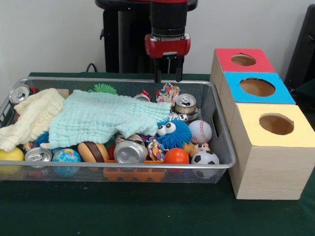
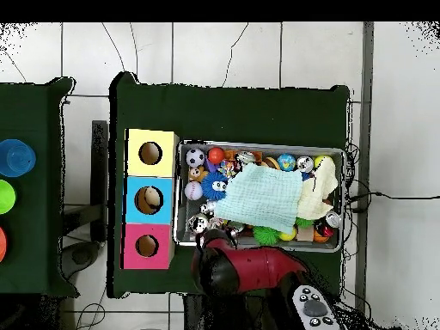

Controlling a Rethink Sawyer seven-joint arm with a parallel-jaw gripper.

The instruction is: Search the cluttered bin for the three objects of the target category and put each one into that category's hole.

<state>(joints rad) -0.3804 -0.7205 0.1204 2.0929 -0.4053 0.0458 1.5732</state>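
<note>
Front view: the red-and-black gripper (image 1: 168,76) hangs released and empty over the far rim of the silver wire-mesh bin (image 1: 224,147), above a wrinkly confetti-patterned wad (image 1: 168,92). A mint waffle cloth (image 1: 106,118) covers balls and cans. Overhead view: the yellow-surround round hole (image 2: 150,153) sits beside the bin (image 2: 262,144), toward the desk's far-left corner.

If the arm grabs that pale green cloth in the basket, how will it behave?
The pale green cloth is probably floppy: it drapes over the clutter, so it should sag and trail rather than lift flat. It looks thin and crinkled, so likely light. Lifting it may nudge the blue fuzzy ball and the crushed can at its edge.
</note>
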